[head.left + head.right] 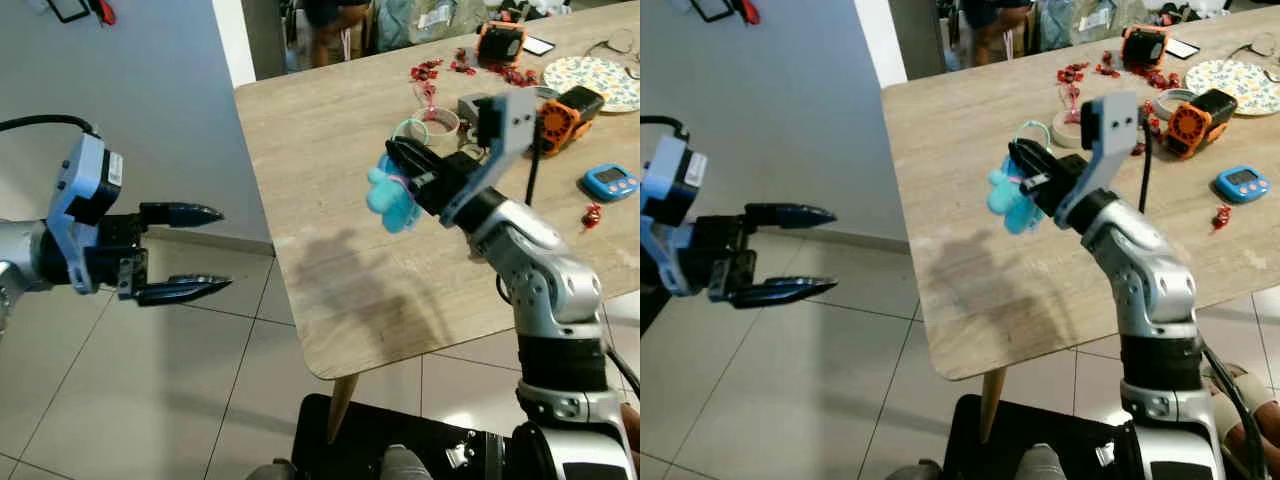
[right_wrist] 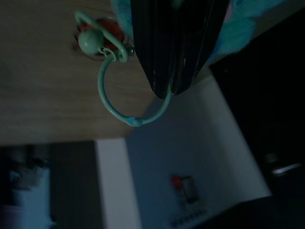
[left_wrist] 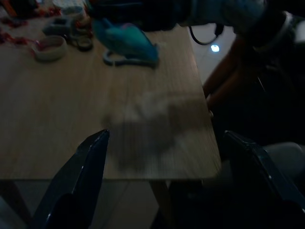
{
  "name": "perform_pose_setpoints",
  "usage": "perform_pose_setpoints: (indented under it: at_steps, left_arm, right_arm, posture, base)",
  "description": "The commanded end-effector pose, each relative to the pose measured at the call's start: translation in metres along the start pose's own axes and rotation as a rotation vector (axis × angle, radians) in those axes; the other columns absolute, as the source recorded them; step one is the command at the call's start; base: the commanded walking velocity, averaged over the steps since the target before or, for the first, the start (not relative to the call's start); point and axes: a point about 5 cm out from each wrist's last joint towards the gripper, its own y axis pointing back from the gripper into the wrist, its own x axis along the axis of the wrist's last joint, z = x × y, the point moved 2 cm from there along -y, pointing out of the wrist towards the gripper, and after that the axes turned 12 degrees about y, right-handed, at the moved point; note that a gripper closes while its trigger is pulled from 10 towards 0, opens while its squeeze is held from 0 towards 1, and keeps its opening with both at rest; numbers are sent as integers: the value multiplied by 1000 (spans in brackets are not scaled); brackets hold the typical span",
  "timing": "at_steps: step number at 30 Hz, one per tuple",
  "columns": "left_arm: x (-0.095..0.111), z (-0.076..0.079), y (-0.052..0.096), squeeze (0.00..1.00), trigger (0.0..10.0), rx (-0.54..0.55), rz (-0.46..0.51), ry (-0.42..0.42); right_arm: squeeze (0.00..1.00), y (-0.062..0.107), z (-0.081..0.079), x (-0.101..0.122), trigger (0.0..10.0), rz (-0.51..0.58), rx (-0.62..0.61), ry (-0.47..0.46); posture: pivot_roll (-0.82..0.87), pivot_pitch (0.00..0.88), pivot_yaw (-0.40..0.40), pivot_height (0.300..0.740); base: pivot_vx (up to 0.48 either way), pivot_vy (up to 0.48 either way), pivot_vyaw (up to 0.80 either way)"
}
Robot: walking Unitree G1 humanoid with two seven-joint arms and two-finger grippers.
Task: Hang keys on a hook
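Observation:
My right gripper (image 1: 397, 160) is raised above the wooden table (image 1: 330, 290) and is shut on a keychain. Below its fingers hangs the keychain's fluffy light-blue plush (image 1: 392, 200). The mint-green ring (image 2: 128, 102) loops out past the black fingertips (image 2: 167, 71) in the right wrist view. My left gripper (image 1: 222, 250) is held out over the tiled floor to the left of the table, open and holding nothing. High on the grey wall at the far left, a small black holder (image 1: 70, 10) with something red beside it is partly cut off.
The far right of the table carries a tape roll (image 1: 438, 125), an orange device (image 1: 565, 115), a blue timer (image 1: 610, 182), a patterned plate (image 1: 600, 80) and red wrapped sweets (image 1: 430, 70). A person (image 1: 335, 25) stands beyond the table's far end. Tiled floor (image 1: 150, 380) stretches below the left gripper.

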Motion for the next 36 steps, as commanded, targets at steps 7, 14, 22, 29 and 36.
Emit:
perform_pose_setpoints:
  at_steps: [7, 14, 22, 29, 36]
  left_arm:
    - [9, -5, -7, 0, 10000, 46, 172, 6]
    - [8, -7, -7, 0, 10000, 66, 216, 26]
    - [12, -7, 0, 0, 10000, 82, 265, 39]
    - [6, -2, 9, 0, 10000, 65, 297, 90]
    - [-3, 6, 11, 0, 10000, 33, 288, 149]
  right_arm:
    - [0, 7, -30, 12, 0, 122, 195, -32]
    - [0, 15, -41, 19, 0, 194, 280, -62]
    - [0, 24, -52, 23, 0, 235, 362, -92]
    - [0, 28, -50, 23, 0, 244, 347, -98]
    - [0, 27, -47, 24, 3176, 251, 328, -89]
  posture:
    - [-159, 170, 89, 740]
    - [-151, 164, 92, 740]
    - [-145, 155, 98, 740]
    - [-143, 151, 103, 740]
    - [-136, 148, 103, 740]
  base:
    - [0, 0, 0]
    - [0, 0, 0]
    - [0, 0, 0]
    - [0, 0, 0]
    - [0, 0, 0]
